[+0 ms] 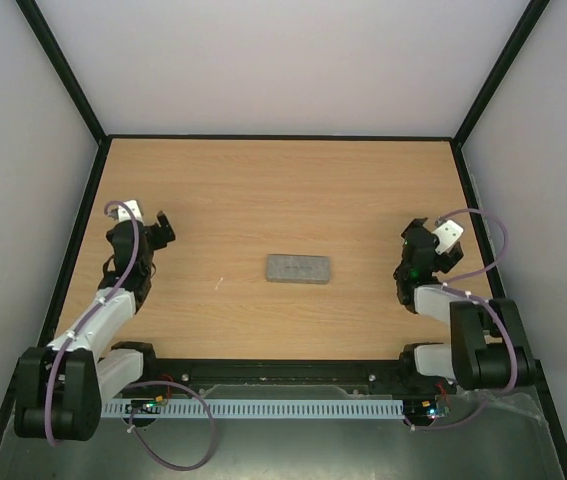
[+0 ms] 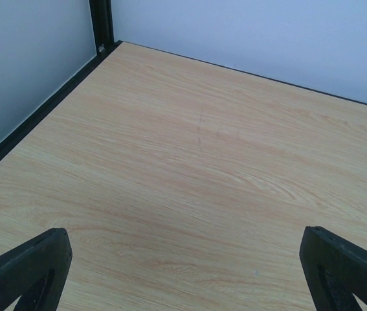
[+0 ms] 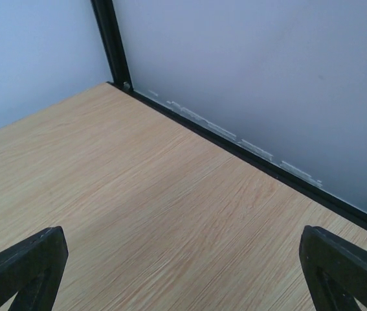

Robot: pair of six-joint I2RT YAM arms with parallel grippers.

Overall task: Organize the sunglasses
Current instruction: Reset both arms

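Left pincer (image 1: 161,228): jaws wide apart, nothing between them. In its wrist view (image 2: 183,259) the two black fingers (image 2: 24,272) sit at the bottom corners with only bare wood grain in the gap. It points toward the far-left corner of the table (image 1: 283,190), where the black corner post (image 2: 101,23) meets the pale walls.

Right pincer (image 1: 415,240): same, spread wide and holding nothing. Its wrist view (image 3: 183,259) shows bare wood between the fingers (image 3: 345,272), with the black edge rail (image 3: 254,159) and the far-right corner post (image 3: 111,42) beyond.

Both arms are folded back, one near each side edge of the table and well apart from the middle.

Sunglasses: not visible in any of the three views, so I can't tell where they are.

The only item on the table is a grey rectangular case (image 1: 298,268). It lies flat near the centre with its long side across the table, roughly midway between the two pincers and touching neither. I can't tell from above whether anything is inside it.

A white slotted cable strip (image 1: 273,408) runs along the near edge between the arm bases.
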